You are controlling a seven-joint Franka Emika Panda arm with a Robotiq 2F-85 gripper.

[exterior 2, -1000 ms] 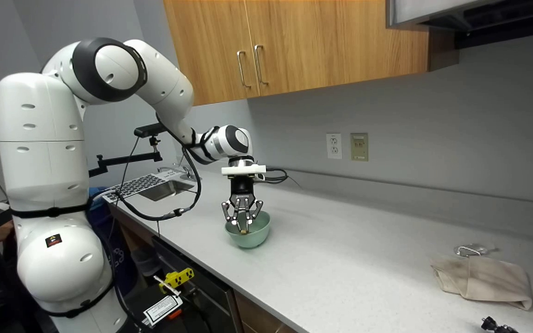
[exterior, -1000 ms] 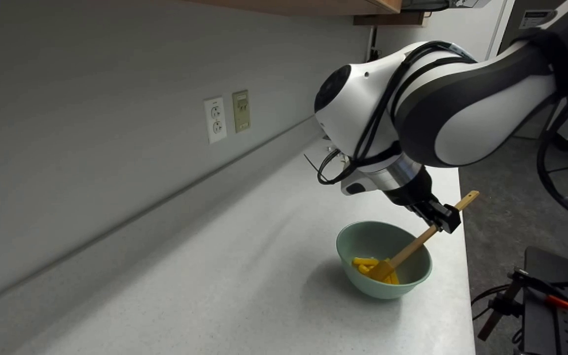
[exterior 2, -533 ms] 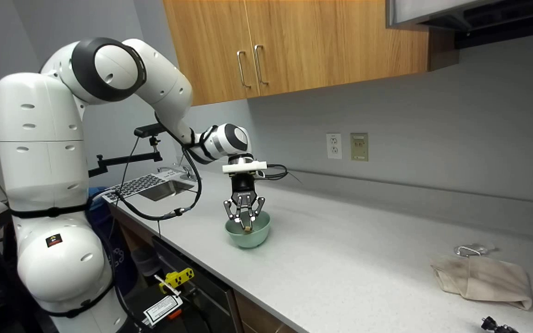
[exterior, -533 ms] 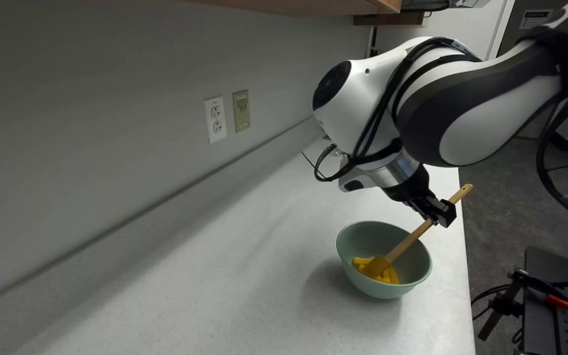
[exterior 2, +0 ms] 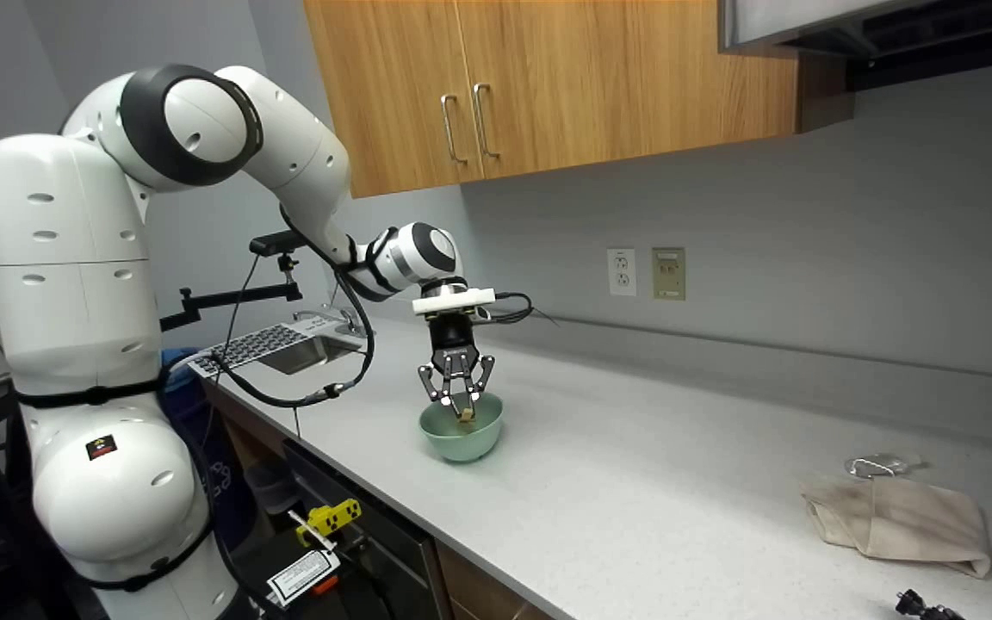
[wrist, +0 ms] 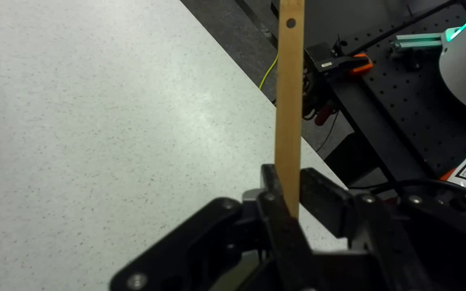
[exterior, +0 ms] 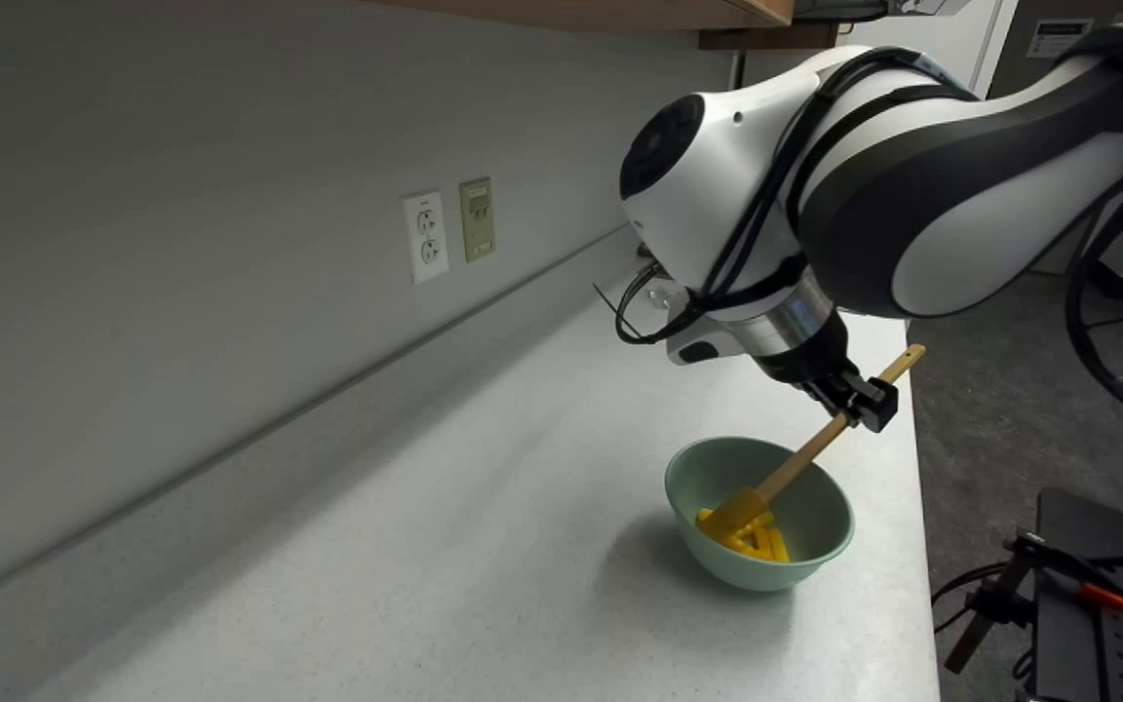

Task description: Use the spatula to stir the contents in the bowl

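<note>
My gripper [exterior: 866, 402] is shut on the wooden handle of the spatula [exterior: 803, 458], above the bowl's rim. The spatula slants, with its yellowish flat end down in the pale mint-green bowl [exterior: 758, 577], against the bright yellow contents [exterior: 766, 543]. In an exterior view the gripper [exterior 2: 463, 401] is over the bowl [exterior 2: 461, 449], and only a bit of the spatula [exterior 2: 467, 415] shows. In the wrist view the handle [wrist: 289, 101] stands between the gripper's fingers [wrist: 287, 180], its holed end at the top. The bowl's contents are out of the wrist view.
The white counter [exterior: 406, 546] ends at a front edge close to the bowl. A wall with outlets [exterior: 426, 237] runs along the back. A folded cloth [exterior 2: 901, 523] lies farther along the counter. Wooden cabinets [exterior 2: 565, 86] hang above.
My gripper has risen a little with the spatula in it. The flat end has slid across the yellow bits toward the bowl's far side from the handle. The bowl has not moved.
</note>
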